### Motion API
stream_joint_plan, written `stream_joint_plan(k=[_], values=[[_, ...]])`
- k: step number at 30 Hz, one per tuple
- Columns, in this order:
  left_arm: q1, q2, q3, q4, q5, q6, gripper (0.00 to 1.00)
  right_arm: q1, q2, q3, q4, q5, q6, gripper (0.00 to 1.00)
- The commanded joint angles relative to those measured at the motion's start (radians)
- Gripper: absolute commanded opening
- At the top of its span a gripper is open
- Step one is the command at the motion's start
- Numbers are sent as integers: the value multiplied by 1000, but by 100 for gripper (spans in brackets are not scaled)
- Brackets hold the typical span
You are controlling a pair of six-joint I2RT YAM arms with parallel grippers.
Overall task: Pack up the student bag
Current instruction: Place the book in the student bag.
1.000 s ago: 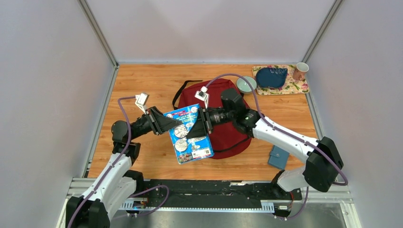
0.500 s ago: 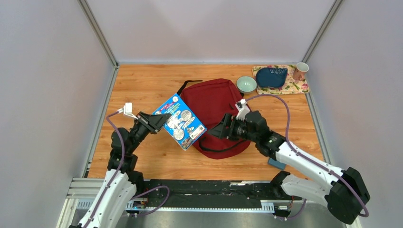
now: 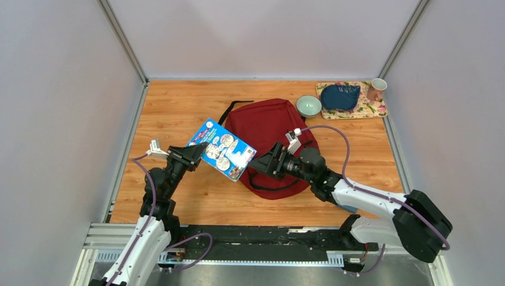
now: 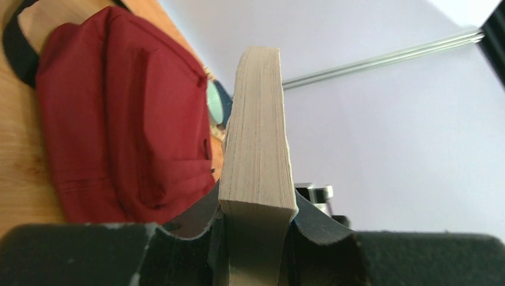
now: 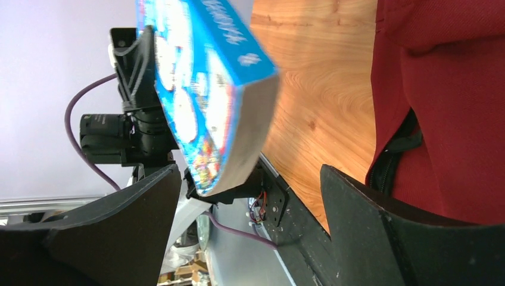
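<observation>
The large dark red fabric backpack [image 3: 271,122] lay flat on the wooden table [image 3: 178,107]. The left jaws clamped a thick blue paperback book [image 3: 223,149] beside it; the right jaws gaped wide, empty.

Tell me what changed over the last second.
The right gripper let go of the book and drew slightly back, now open beside the student bag. The left gripper, shut on the book, carried it leftward. Bag, bowl and mug stayed put.
</observation>
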Motion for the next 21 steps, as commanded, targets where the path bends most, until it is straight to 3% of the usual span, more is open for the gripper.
stream_joint_plan(k=[1,14,21], values=[[-1,-37,16,194,-25,-98,0,34,82,29,189,-12,92,90],[-2,-45,-33,257,-24,-144,0,75,234,124,374,-23,138,90],[-10,-28,-65,317,-19,-172,0,78,297,176,439,-40,214,77]])
